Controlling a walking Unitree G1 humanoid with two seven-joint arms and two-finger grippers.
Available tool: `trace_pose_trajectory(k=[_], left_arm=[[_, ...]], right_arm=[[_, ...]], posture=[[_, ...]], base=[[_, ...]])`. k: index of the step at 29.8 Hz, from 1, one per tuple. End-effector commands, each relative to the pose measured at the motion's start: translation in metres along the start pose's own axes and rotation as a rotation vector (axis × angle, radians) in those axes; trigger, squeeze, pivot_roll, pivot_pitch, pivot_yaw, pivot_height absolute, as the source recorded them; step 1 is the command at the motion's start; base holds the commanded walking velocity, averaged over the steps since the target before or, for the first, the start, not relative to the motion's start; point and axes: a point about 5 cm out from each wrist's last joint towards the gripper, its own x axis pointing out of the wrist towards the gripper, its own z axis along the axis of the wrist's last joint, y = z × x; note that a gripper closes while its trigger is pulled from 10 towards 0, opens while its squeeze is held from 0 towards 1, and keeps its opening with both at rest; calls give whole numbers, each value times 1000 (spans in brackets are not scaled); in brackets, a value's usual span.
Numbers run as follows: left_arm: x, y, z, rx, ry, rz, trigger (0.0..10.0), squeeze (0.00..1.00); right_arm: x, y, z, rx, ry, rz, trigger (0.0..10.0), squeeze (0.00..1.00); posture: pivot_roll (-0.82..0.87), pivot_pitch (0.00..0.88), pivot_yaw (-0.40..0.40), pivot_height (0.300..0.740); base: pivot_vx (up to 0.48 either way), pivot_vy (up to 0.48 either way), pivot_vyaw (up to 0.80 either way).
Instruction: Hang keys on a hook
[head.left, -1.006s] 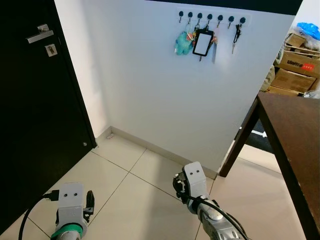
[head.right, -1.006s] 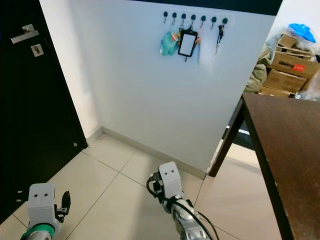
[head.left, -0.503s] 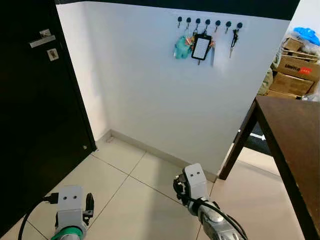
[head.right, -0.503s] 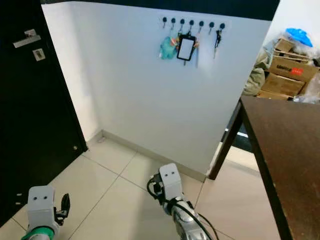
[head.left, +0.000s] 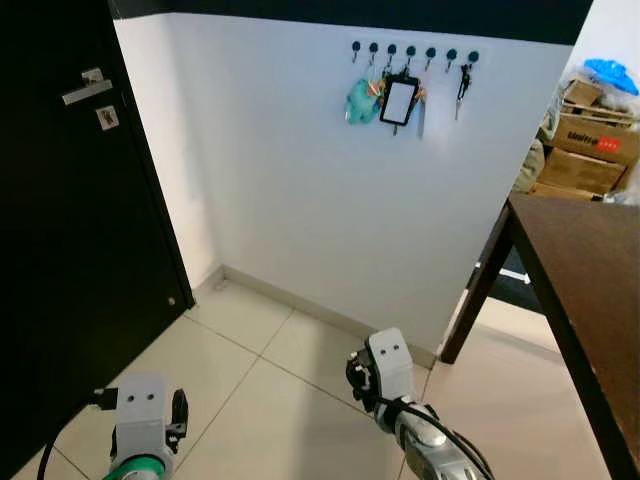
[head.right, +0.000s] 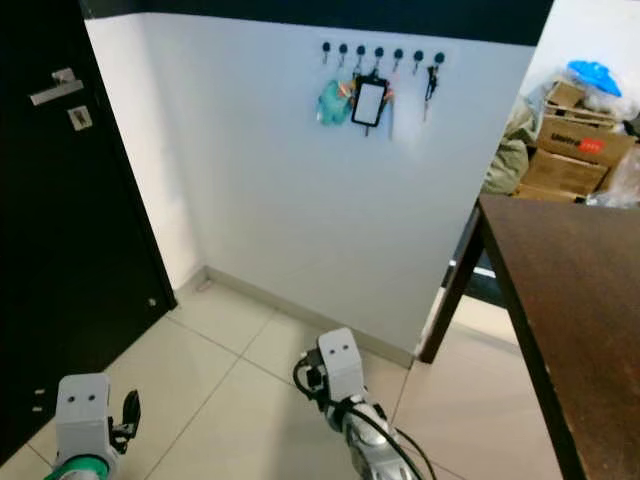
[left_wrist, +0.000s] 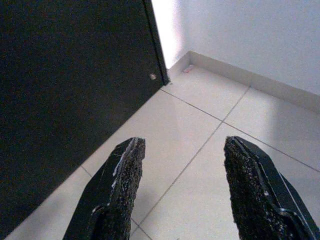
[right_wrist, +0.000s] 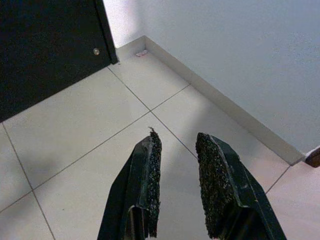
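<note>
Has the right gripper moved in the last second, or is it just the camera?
No. The right gripper hangs over the same floor tile seam near the baseboard; the hooks shifted because the camera did.

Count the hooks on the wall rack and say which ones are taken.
7 hooks in one row on the rack. From the robot's left: first free, second to fourth under the teal charm and badge holder, fifth holding a thin pale strip, sixth apparently free, seventh holding dark keys.

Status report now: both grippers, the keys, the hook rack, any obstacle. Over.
Left gripper open, empty, low over floor tiles. Right gripper slightly open, empty, low. Keys hanging on hook rack. Table on right; door on left.
</note>
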Motion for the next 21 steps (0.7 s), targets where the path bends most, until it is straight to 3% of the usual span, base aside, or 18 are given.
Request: trace_pose_trajectory(k=[1, 21], left_arm=[[1, 3, -3, 7, 10, -1, 10000, 0], [5, 8, -1, -6, 7, 1, 10000, 0]], right_arm=[[1, 3, -1, 8, 8, -2, 10000, 0], [4, 4, 2, 27, -1, -7, 10000, 0]], posture=[[-121, 18, 105, 740], [-111, 46, 117, 740]], base=[[0, 0, 0], [0, 0, 0]])
